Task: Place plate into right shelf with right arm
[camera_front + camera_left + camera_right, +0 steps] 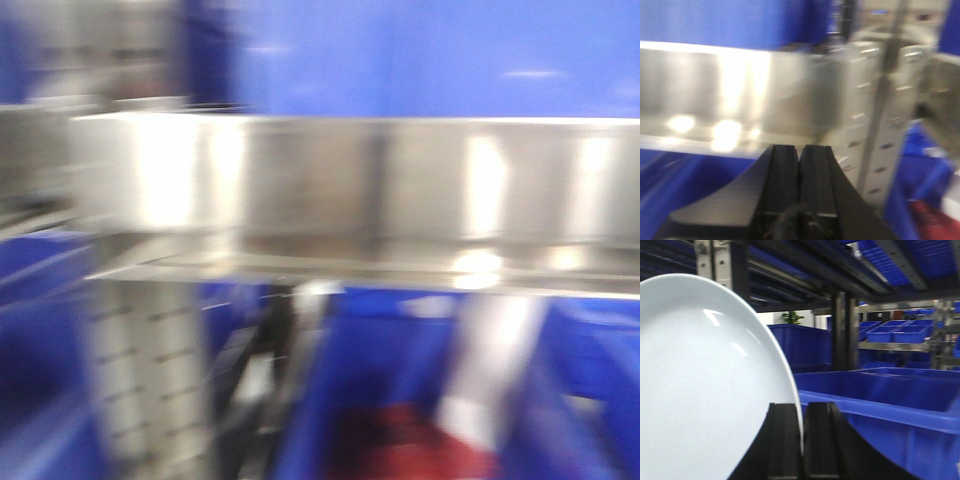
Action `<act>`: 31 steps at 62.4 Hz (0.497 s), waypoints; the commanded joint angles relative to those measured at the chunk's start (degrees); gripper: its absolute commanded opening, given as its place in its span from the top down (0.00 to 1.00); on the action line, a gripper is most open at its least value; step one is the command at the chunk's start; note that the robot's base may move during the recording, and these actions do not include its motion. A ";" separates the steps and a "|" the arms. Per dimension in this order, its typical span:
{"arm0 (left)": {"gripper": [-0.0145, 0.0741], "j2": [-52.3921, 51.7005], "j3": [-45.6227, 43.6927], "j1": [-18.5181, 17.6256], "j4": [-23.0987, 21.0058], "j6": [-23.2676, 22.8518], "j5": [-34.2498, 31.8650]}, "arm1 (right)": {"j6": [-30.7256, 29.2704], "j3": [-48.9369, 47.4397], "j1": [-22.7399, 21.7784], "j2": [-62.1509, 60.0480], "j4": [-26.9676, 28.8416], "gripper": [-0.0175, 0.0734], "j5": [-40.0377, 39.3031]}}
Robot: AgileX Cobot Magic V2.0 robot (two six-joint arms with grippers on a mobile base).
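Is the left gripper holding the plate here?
No, the left gripper is shut with nothing between its fingers; the plate sits clamped in the right gripper.

Front view hard against right shelf (400, 180), left wrist sharing its rail (715, 100), right wrist facing blue bins (880, 405)

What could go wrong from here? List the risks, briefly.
1. The right gripper pinches the plate only at its rim, most of the disc overhanging sideways; it may twist or slip out.
2. The blue bin wall stands close ahead; the plate's edge could strike it.
3. The left gripper, shut and empty, sits close to the steel rail in a blurred view; it might bump it.
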 commanded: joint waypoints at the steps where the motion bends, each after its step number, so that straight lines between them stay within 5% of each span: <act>1: 0.89 -0.38 0.46 0.08 -0.33 -0.19 -4.92 | -0.30 -1.59 -0.31 1.11 -0.08 0.75 -5.53; 31: 0.89 -0.38 0.46 0.08 -0.33 -0.19 -4.92 | -0.30 -1.59 -0.31 1.11 -0.08 0.75 -5.53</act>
